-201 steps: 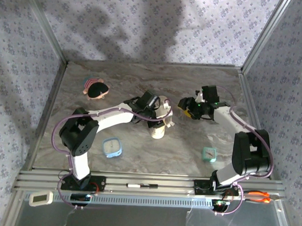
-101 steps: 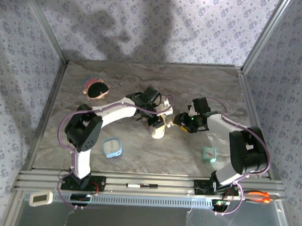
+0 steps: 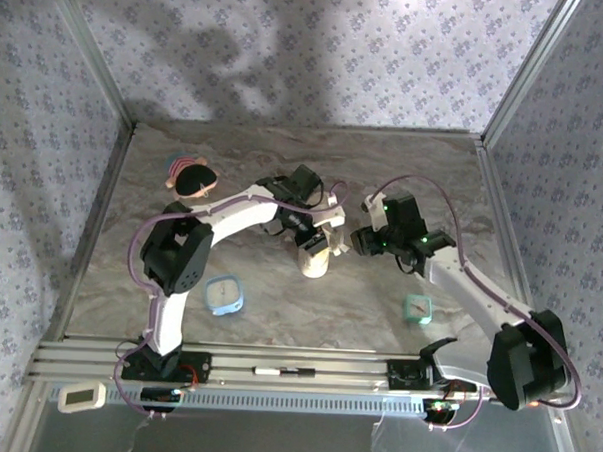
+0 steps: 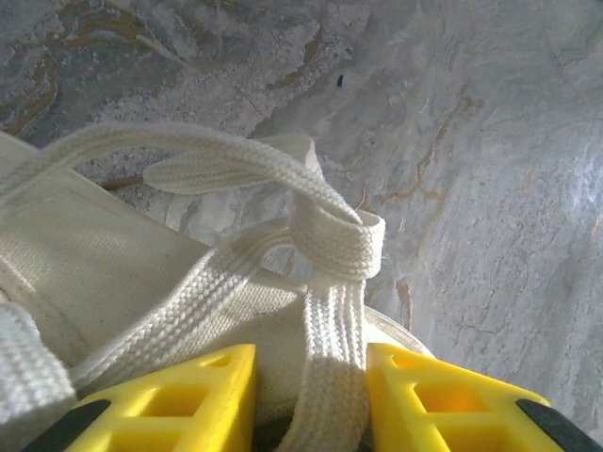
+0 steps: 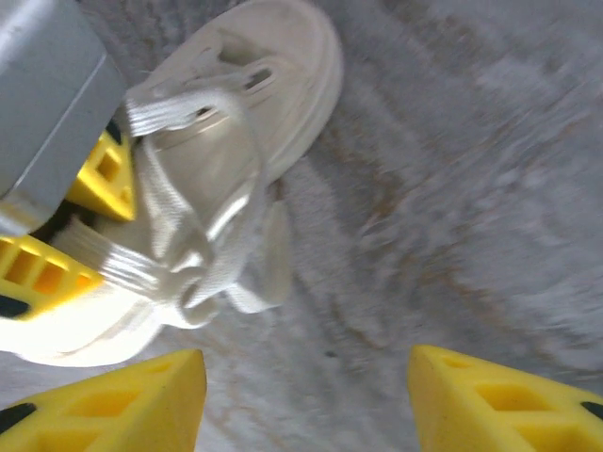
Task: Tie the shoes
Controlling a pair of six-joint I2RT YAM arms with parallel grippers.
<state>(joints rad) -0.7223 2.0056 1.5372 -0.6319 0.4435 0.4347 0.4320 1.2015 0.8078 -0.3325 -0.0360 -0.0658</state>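
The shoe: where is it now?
In the top view the shoe lies near the table's middle, under the left tool, which holds its lace; the right tool is just right of it.

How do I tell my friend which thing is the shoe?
On the marble table, look in the middle, under the left pincer. The shoe lies there, small and cream with long flat laces; the two blue square things and the dark round one have none.

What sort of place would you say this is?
Probably a robot lab test cell: a marble-patterned table walled by floral-print panels in metal framing, with two arms bolted to a rail at its near edge.
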